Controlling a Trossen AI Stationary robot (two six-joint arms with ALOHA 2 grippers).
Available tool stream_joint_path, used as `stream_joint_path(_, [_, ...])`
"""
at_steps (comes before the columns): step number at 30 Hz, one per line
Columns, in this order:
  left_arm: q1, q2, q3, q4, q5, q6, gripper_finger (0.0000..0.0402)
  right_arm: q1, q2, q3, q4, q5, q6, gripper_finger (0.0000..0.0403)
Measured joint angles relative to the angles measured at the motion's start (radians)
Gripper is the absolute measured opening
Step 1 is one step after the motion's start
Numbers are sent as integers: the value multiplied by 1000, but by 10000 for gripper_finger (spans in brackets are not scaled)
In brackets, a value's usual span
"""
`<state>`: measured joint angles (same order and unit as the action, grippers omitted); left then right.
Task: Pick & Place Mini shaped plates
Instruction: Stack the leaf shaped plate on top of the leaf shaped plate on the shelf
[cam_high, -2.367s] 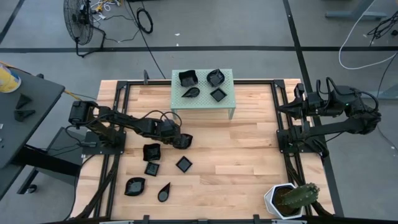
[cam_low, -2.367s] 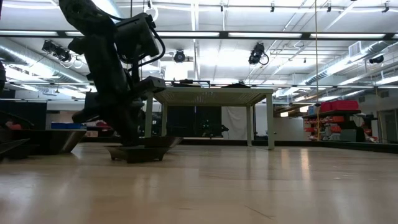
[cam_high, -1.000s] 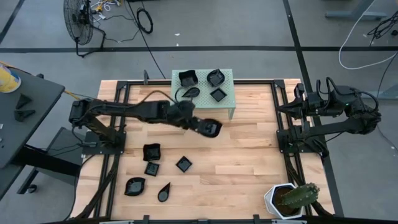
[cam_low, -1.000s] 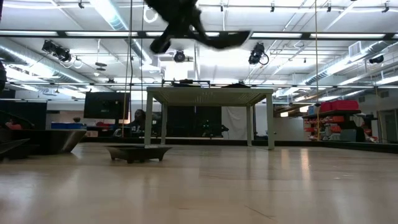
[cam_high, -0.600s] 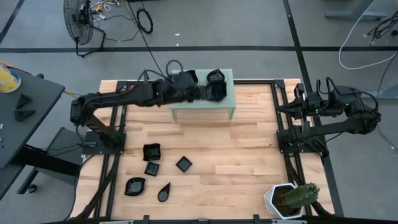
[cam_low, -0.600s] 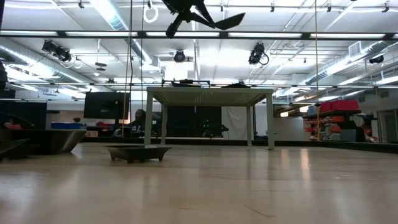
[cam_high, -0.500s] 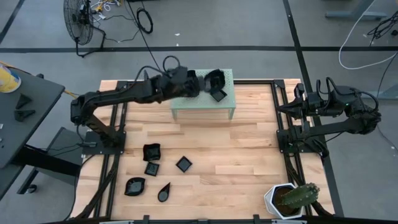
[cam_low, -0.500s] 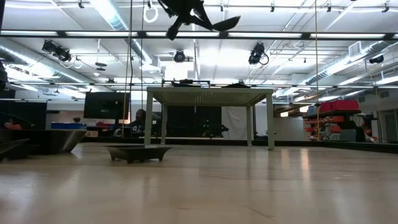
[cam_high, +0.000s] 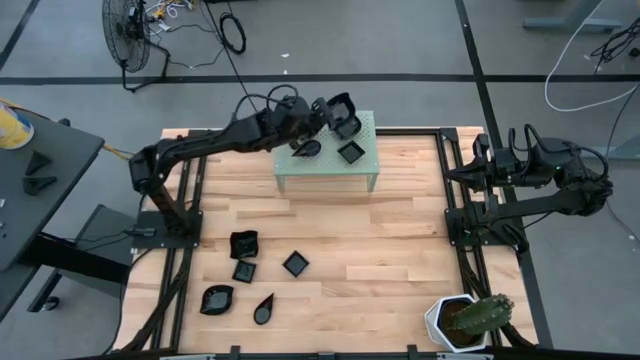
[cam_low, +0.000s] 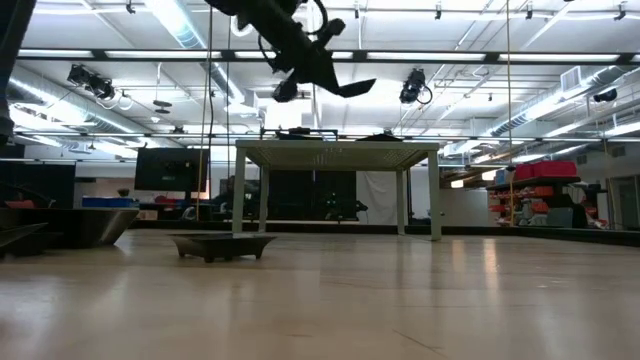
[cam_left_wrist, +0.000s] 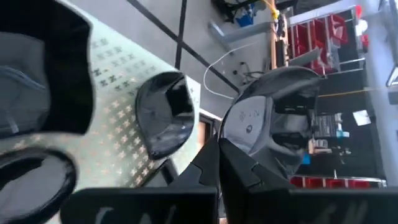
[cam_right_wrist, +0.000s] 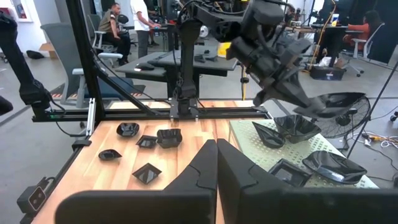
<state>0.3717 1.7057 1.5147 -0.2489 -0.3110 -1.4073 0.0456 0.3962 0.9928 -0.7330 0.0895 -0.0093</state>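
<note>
My left gripper (cam_high: 325, 112) reaches over the far part of the pale green stand (cam_high: 362, 172) and is shut on one black mini plate (cam_high: 344, 104), seen from below in the left wrist view (cam_left_wrist: 273, 118). In the low view this plate (cam_low: 348, 88) hangs well above the stand top (cam_low: 335, 146). More plates lie on the stand: a teardrop (cam_high: 306, 149), a square (cam_high: 351, 152) and others partly hidden under the arm. Several plates rest flat on the wood near the left edge (cam_high: 244, 244). My right gripper (cam_right_wrist: 216, 177) is shut, parked at the table's right side. My left gripper pinches the plate by its rim (cam_right_wrist: 297, 102), at the edge nearest the arm. The fingers (cam_right_wrist: 278, 79) come slanting down from the table's left. The plate is lifted clear above the stand, tilted, and sticks out beyond the fingertips toward the right.
A white hexagonal pot with a cactus (cam_high: 468, 320) stands at the near right corner. The loose plates (cam_high: 295, 263) cluster near the left front of the table. Black frame rails (cam_high: 450, 190) border both sides. People stand in the room beyond (cam_right_wrist: 115, 25).
My left gripper, keeping hold of the plate, has swung from over the wood in front of the stand up and toward the far edge, ending over the stand's far part. The plate has tipped over from lying flat to tilted.
</note>
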Motion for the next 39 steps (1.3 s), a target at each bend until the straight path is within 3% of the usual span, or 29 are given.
stream_joint_path(9, [43, 123, 239, -147, 1, 50, 1, 0, 0, 0, 0, 0, 0, 4])
stream_joint_path(15, [71, 221, 339, -205, 52, -1, 3, 0, 0, 0, 0, 0, 0, 4])
stream_joint_path(20, [70, 266, 352, -223, 108, -48, 1, 0, 0, 0, 0, 0, 0, 4])
stream_joint_path(28, [70, 275, 352, -306, 88, -52, 2, 0, 0, 0, 0, 0, 0, 4])
stream_joint_path(39, [62, 275, 352, -296, 60, -47, 10, 0, 0, 0, 0, 0, 0, 4])
